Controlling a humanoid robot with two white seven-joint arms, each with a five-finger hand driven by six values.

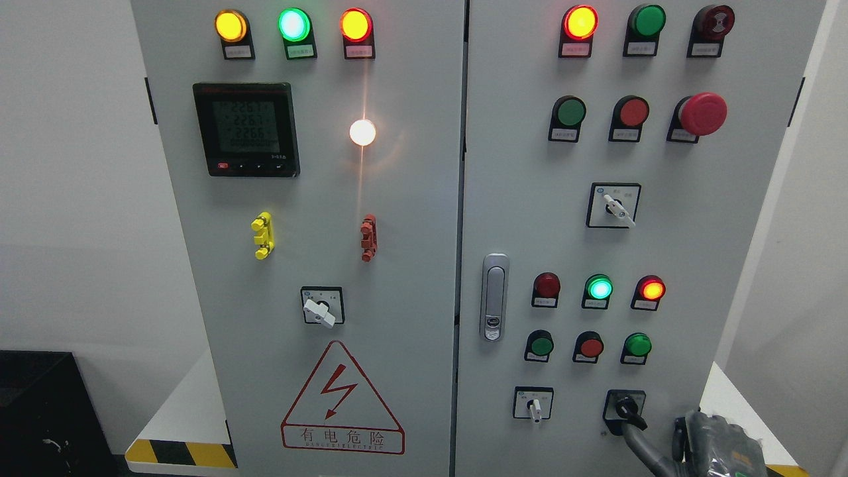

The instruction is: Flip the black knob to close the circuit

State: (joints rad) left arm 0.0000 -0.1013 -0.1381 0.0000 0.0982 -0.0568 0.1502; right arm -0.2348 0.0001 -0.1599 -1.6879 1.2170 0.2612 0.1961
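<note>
The black knob (627,408) sits near the cabinet's (729,265) lower right corner, its lever angled down-right, and the right hand (712,444) lies just below-right of it, one finger (639,440) reaching up to its tip, grip unclear.

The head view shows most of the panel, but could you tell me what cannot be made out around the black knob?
- Right hand: cut off by the bottom edge; its finger pose cannot be judged.
- Black knob: whether a finger touches it is unclear.
- Label print under the lamps: too small to read.
- Left hand: out of view.
</note>
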